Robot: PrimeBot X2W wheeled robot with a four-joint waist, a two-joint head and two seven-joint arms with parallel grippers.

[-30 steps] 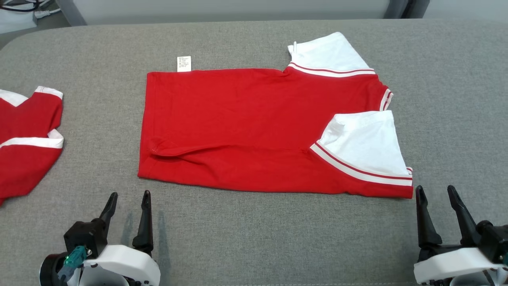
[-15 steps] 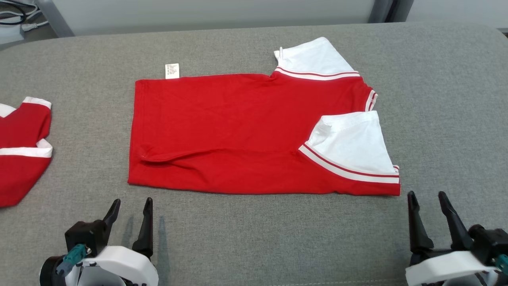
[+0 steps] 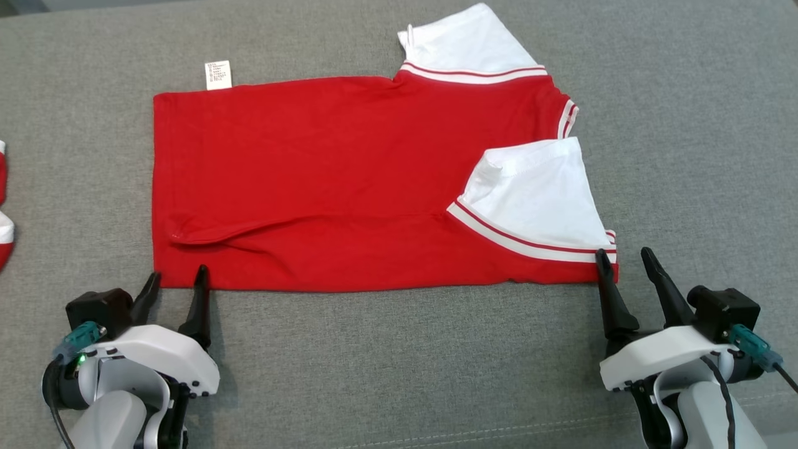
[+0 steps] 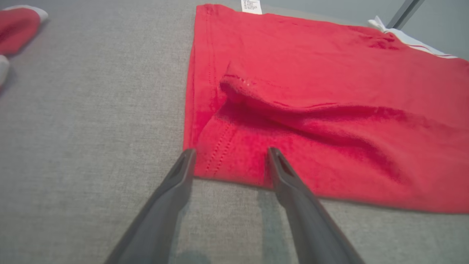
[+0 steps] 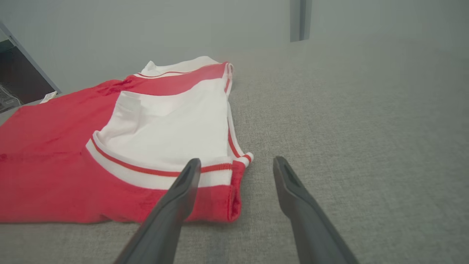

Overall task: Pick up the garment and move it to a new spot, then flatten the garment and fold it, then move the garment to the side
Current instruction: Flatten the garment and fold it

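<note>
The garment (image 3: 324,174) is a red shirt with white, red-striped sleeves, lying flat on the grey table with its near side folded in and a ridge near the lower left hem. My left gripper (image 3: 176,274) is open at the near left corner, its tips at the hem. The left wrist view shows the garment (image 4: 329,91) with that corner lying between the tips of the left gripper (image 4: 231,151). My right gripper (image 3: 624,252) is open at the near right corner. In the right wrist view the right gripper (image 5: 237,160) straddles the corner of the garment (image 5: 55,146), by the white sleeve (image 5: 172,124).
A second red and white garment (image 3: 3,231) lies at the table's left edge, and it shows as the second garment (image 4: 18,25) in the left wrist view too. A white care label (image 3: 218,75) sticks out of the far hem. Bare grey table cloth (image 3: 399,362) runs along the near side.
The head camera has tilted down and shifted. Both open grippers have moved forward, from a short way in front of the near edge up to the garment's two near corners.
</note>
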